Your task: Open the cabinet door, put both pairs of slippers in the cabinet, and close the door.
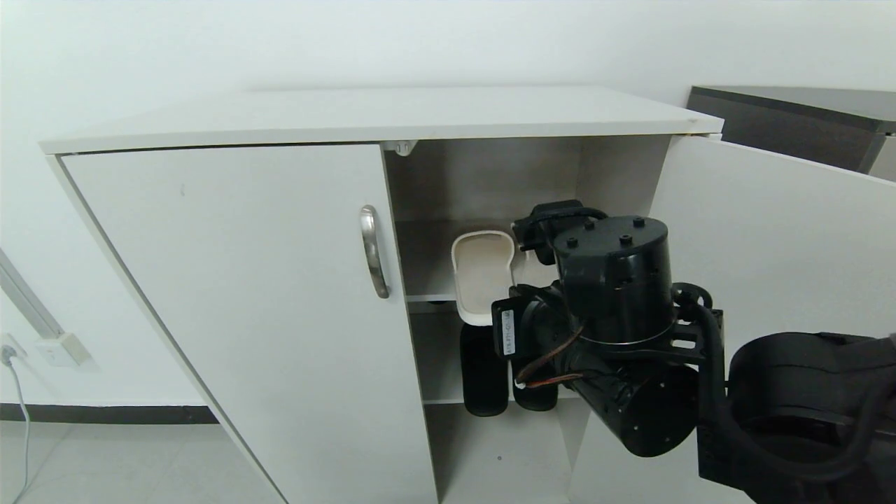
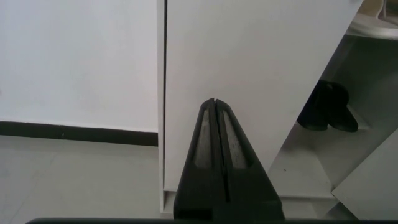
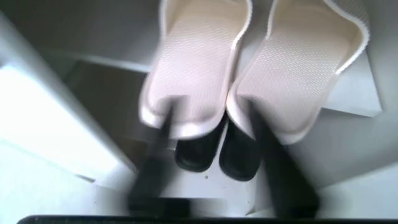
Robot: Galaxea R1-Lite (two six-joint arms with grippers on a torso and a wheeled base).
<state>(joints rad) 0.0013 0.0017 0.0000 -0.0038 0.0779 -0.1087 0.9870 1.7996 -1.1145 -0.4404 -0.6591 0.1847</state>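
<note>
White slippers (image 3: 196, 68) sit on the shelf (image 1: 420, 262) just ahead of the right claw (image 3: 211, 115), fingers closing, gripping nothing (heels overhang). Black slippers (image 3: 239, 152) below it. Left claw (image 2: 214, 107) pinched, empty. Next, I'd guess: back out, swing the door (image 1: 770, 238) closed.

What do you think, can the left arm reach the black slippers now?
Probably not easily. The left gripper, shut, faces the closed door, and the right arm crowds the open side in front of the black slippers.
</note>
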